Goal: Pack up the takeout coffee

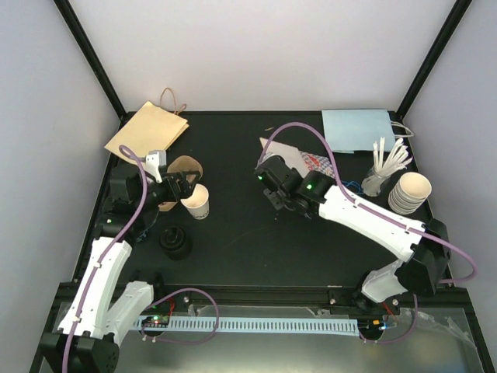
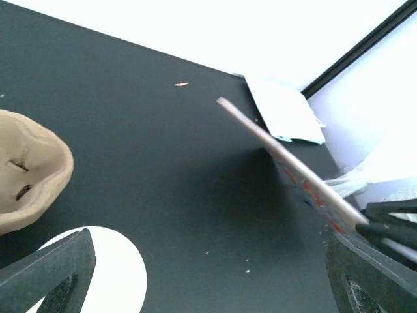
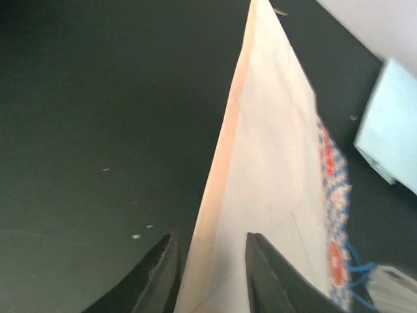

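A white paper coffee cup stands left of centre, its open rim low in the left wrist view. My left gripper hovers just beside it, wide open, with the cup near its left finger. A brown moulded cup carrier lies just behind the cup. A black lid sits nearer the front. My right gripper straddles the raised edge of a white bag with red and blue print. Its jaws stand slightly apart, with a dark gap beside the left finger.
A flat brown paper bag lies at the back left. A light blue bag lies at the back right. A stack of paper cups and a holder of white stirrers stand at the right edge.
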Robot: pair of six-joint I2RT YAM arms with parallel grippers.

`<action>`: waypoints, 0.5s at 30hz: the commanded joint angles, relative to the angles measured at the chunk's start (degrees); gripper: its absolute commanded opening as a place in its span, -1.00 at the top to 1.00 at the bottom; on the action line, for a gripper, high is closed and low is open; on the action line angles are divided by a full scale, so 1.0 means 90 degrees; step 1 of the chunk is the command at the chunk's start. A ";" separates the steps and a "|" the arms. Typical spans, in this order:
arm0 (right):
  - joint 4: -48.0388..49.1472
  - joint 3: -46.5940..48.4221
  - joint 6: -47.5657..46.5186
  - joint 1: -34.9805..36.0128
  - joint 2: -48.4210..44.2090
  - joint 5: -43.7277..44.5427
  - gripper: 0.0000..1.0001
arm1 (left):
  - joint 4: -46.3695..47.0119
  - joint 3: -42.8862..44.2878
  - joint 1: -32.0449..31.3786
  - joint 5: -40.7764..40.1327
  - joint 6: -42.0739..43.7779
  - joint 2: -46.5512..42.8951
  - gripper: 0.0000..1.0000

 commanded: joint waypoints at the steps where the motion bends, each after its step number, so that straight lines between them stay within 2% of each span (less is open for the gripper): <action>1: 0.0778 -0.0329 0.0226 0.0009 -0.0440 -0.1507 0.14 | 0.0416 -0.0096 0.0118 0.0744 -0.0442 0.0112 -0.98; 4: 0.0931 -0.0432 0.0323 -0.0010 -0.0519 -0.1715 -0.42 | 0.1035 -0.0322 0.0074 0.1940 -0.0631 0.0259 -0.98; 6: 0.0943 -0.0400 0.0365 -0.0034 -0.0519 -0.1860 -0.47 | 0.1042 -0.0266 -0.0056 0.1896 -0.0742 0.0390 -0.98; 9: 0.1064 -0.0394 0.0426 -0.0185 -0.0568 -0.2235 -0.51 | 0.0491 0.0085 -0.0627 0.1131 -0.0364 0.0482 -0.98; 15: 0.1299 -0.0517 0.0890 -0.1211 -0.0702 -0.3147 -0.52 | 0.0318 0.0447 -0.1981 -0.0274 -0.0430 0.0739 -0.98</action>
